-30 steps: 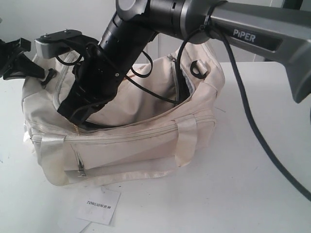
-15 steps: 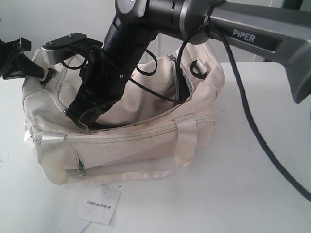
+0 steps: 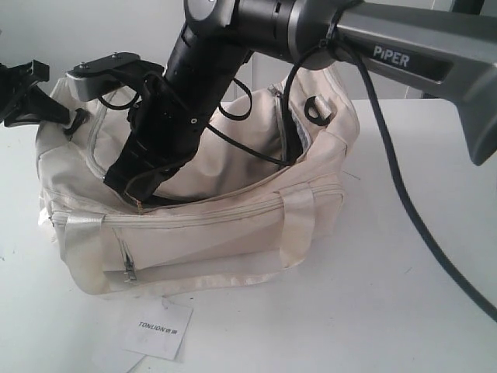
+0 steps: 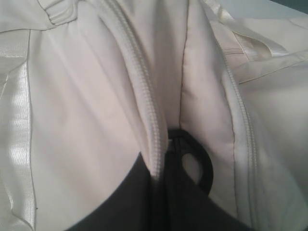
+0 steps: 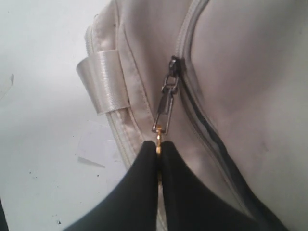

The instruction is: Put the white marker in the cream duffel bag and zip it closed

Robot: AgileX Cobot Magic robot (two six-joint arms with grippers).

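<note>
Cream duffel bag [image 3: 233,233] sat in the middle of the white desk [image 3: 404,256], long side facing the camera, top flap only partly zipped.

The right tool [image 5: 158,147] was pressed fully together, pinching the little gold tab at the end of the zip pull [image 5: 166,103]. The silver clasp ran straight from the tips up to the slider, so the pull looked taut. In the exterior view that tool was down at the bag's front-left top edge.

The left tool [image 4: 158,166] was at the bag's left end, its dark fingers closed on a fold of the zip seam with no gap between them. A black ring [image 4: 204,168] sat just beside them, touching the fabric.

Compared with a second ago, the right tool had slid a bit to the right along the front zip line and the wrist had stayed at about the same height — between half a second ago and now I could barely spot any change. The bag itself hadn't shifted.

For room: the top opening gaped wide from the middle to the right end, with the flap sagging inward. The front strap handle [image 3: 299,225] lay flat down the front panel. A paper tag [image 3: 158,328] lay on the desk just in front of the bag's left corner. Right of the bag the desk was bare — only the arm's thick cable [image 3: 388,165] hung across above it.
</note>
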